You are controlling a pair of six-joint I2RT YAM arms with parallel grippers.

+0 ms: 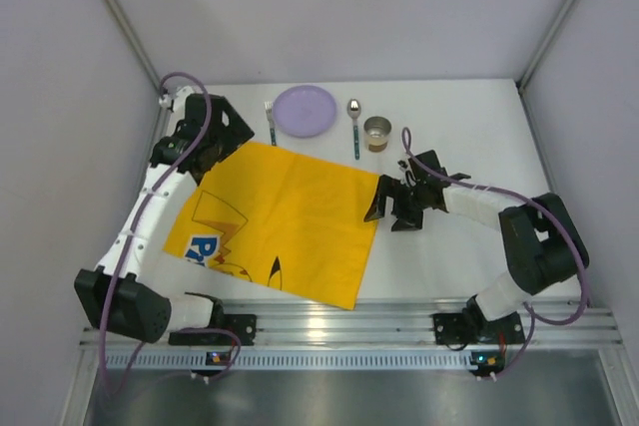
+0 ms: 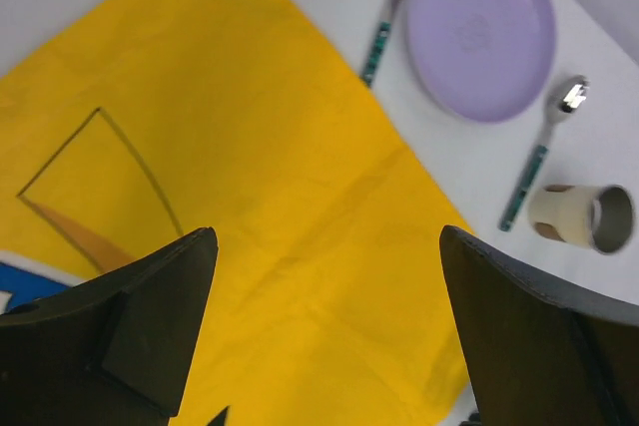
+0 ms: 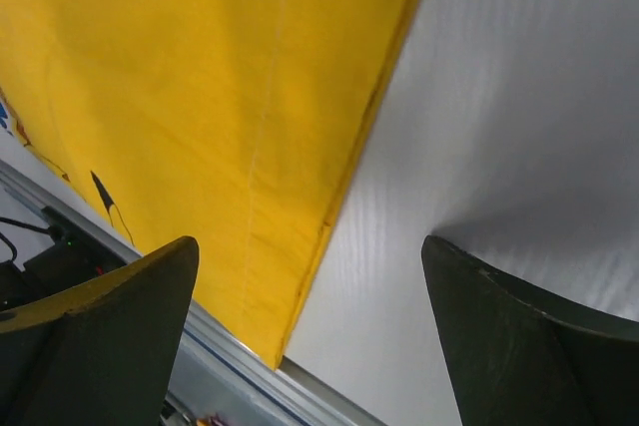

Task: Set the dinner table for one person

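The white dinner table (image 1: 469,256) carries a yellow cartoon-printed cloth mat (image 1: 285,216) spread flat at its middle left. Behind it in a row lie a fork (image 1: 270,123), a purple plate (image 1: 306,110), a spoon (image 1: 354,127) and a small cup (image 1: 377,133) standing upright. My left gripper (image 1: 222,137) is open and empty over the mat's far left corner; the mat (image 2: 250,197) fills much of its wrist view. My right gripper (image 1: 391,209) is open and empty just right of the mat's right edge (image 3: 349,167).
Silver aluminium rails (image 1: 399,331) edge the near side of the table, with both arm bases bolted there. Grey walls close in the left, back and right. The plate (image 2: 479,32), spoon (image 2: 544,152) and cup (image 2: 579,218) show in the left wrist view.
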